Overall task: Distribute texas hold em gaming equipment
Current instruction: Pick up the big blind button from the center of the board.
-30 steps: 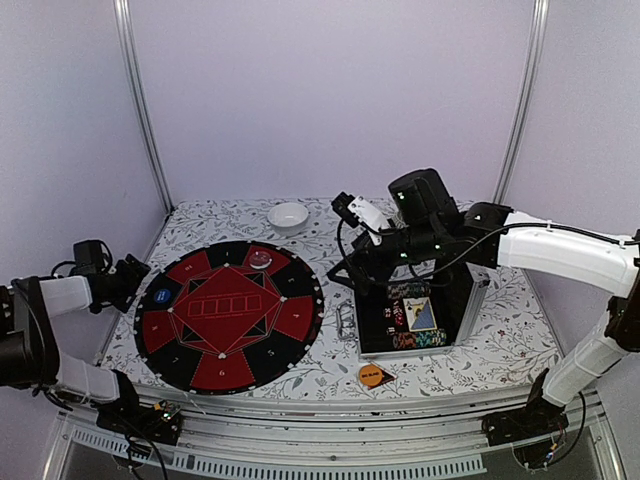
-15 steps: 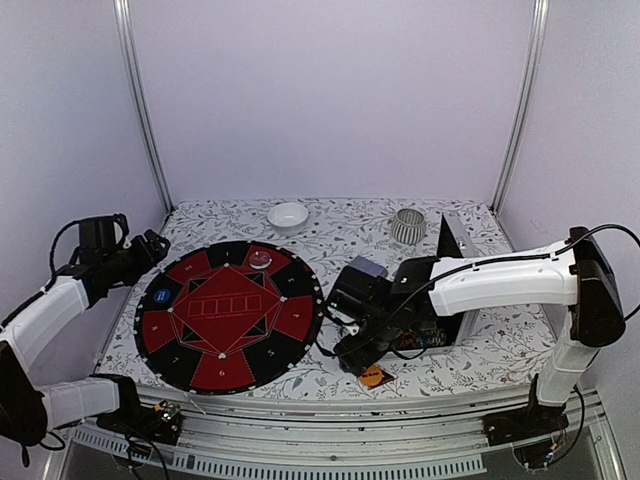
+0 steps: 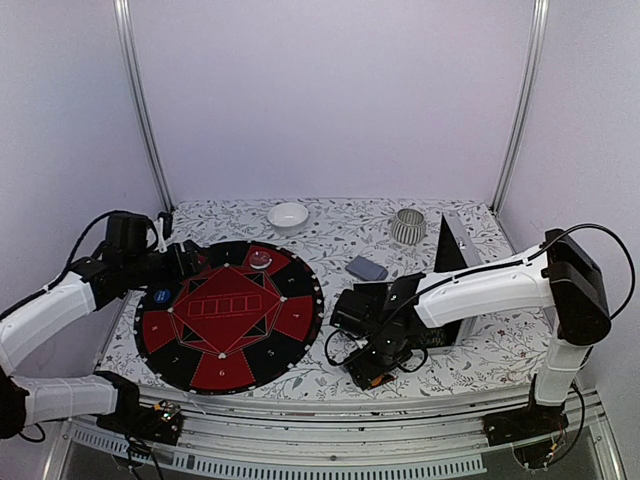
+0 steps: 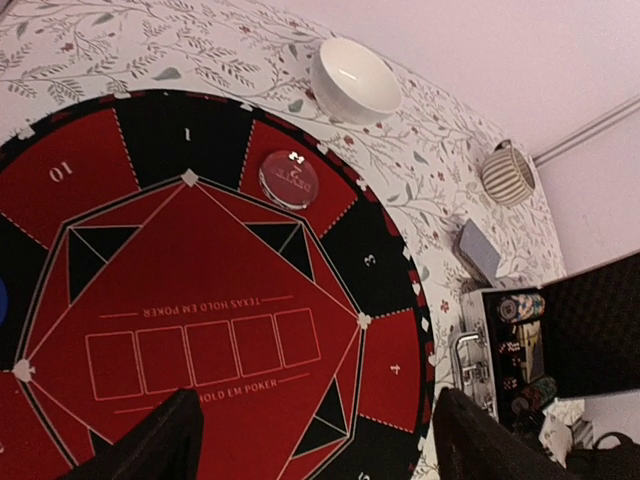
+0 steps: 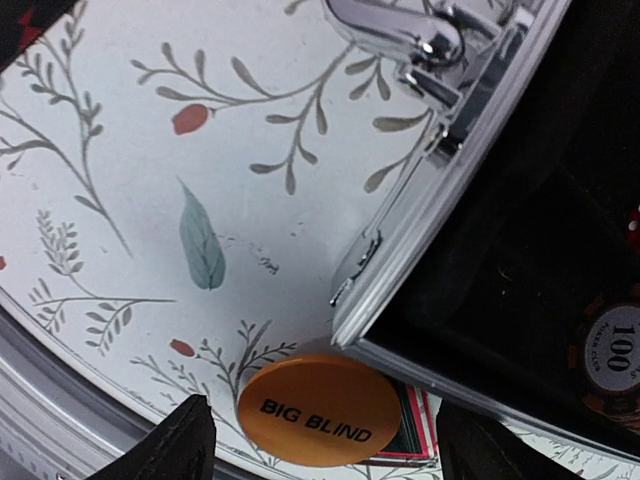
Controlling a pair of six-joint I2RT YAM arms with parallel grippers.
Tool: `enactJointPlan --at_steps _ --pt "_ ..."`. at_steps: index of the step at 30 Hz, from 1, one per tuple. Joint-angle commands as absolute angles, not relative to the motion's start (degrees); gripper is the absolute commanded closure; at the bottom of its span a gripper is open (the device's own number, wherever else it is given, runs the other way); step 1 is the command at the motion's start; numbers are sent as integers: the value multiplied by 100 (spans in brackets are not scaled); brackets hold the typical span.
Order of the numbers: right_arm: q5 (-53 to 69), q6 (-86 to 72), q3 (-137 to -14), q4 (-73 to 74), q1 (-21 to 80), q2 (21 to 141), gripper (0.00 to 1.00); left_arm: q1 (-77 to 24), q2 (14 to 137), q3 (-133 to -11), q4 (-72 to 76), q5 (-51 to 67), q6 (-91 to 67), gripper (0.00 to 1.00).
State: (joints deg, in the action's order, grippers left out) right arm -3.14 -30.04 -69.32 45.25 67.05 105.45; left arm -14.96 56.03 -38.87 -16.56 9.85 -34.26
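An orange "BIG BLIND" disc [image 5: 318, 410] lies on the table at the corner of the open case [image 5: 440, 230], partly over a red-edged triangular marker [image 5: 415, 440]. My right gripper [image 5: 330, 452] hovers just above the disc, open, with a finger on either side of it. In the top view the right gripper [image 3: 375, 368] is at the table's front. A blue disc [image 3: 160, 296] and a clear disc [image 3: 261, 260] sit on the round poker mat [image 3: 230, 350]. My left gripper [image 3: 185, 262] hangs open and empty over the mat's left rim. A grey-blue card deck [image 3: 367, 268] lies behind the case.
Striped chips [image 4: 520, 308] fill part of the case [image 3: 445, 300], its lid standing upright. A white bowl [image 3: 288, 215] and a ribbed grey cup [image 3: 408, 226] stand at the back. The table's front edge runs close below the orange disc.
My right arm has swung from over the case down to the orange disc at the front; the card deck now lies uncovered on the table. My left arm has moved right toward the mat.
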Motion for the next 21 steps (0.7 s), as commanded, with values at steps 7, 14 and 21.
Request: enactJointPlan --at_steps 7,14,21 --pt "-695 -3057 -6882 4698 6727 10957 25 -2057 6269 -4182 -1647 1045 -3414 19" --pt "-935 -3086 -7096 4854 6772 11073 35 -2101 6409 -4280 -1646 997 -3327 19" --pt "-994 -3034 -7210 4875 6768 10982 47 -2120 6364 -4234 -1644 961 -3301 19"
